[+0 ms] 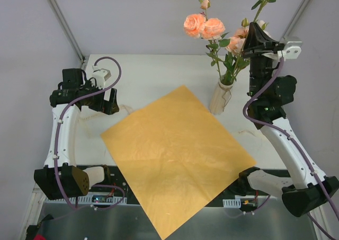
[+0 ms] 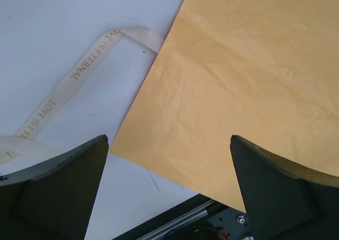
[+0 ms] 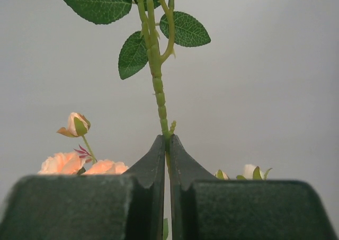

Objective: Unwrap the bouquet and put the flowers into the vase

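Right jaws clamp a stem [image 3: 159, 91] near vase [image 1: 221, 98]; left jaws wide above paper [image 1: 175, 155], ribbon [image 2: 79, 76].

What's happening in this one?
The right gripper is shut on a rose stem, holding it above the vase, where other roses already stand. The orange paper lies flat and unwrapped on the table, the ribbon loose at its edge. The left gripper hangs open over the paper's edge, holding nothing.
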Available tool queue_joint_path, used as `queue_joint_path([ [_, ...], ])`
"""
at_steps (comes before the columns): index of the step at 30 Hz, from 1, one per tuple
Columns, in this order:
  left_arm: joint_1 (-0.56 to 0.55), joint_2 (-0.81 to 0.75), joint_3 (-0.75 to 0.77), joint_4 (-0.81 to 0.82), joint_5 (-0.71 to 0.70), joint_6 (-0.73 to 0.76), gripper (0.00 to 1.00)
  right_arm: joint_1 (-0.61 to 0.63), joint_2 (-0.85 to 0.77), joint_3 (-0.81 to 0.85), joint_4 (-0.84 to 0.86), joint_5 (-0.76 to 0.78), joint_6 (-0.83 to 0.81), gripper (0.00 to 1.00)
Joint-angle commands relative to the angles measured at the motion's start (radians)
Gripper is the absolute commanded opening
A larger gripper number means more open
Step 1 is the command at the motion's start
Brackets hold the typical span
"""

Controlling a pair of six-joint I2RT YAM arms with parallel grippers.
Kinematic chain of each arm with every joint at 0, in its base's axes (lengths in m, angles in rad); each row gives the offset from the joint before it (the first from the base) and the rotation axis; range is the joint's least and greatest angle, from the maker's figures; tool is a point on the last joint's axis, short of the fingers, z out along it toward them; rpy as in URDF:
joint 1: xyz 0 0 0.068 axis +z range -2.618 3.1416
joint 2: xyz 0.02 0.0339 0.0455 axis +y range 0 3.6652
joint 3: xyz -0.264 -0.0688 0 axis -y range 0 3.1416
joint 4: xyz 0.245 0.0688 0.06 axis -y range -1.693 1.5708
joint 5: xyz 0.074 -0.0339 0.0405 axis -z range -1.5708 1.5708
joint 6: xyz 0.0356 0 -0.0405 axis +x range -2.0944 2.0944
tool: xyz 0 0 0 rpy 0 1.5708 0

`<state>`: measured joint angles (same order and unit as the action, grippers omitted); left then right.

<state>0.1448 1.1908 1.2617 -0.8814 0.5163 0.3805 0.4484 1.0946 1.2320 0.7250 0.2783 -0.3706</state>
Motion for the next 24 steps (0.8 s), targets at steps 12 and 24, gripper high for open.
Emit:
queue_joint_path([
  [12, -0.002, -0.003, 0.047, -0.039, 0.010, 0.029, 0.99, -0.077, 0.057, -0.084, 0.125, 0.001, 0.147, 0.01],
  [24, -0.001, -0.020, 0.051, -0.045, -0.012, 0.034, 0.99, -0.088, -0.042, -0.097, -0.192, 0.015, 0.165, 0.60],
])
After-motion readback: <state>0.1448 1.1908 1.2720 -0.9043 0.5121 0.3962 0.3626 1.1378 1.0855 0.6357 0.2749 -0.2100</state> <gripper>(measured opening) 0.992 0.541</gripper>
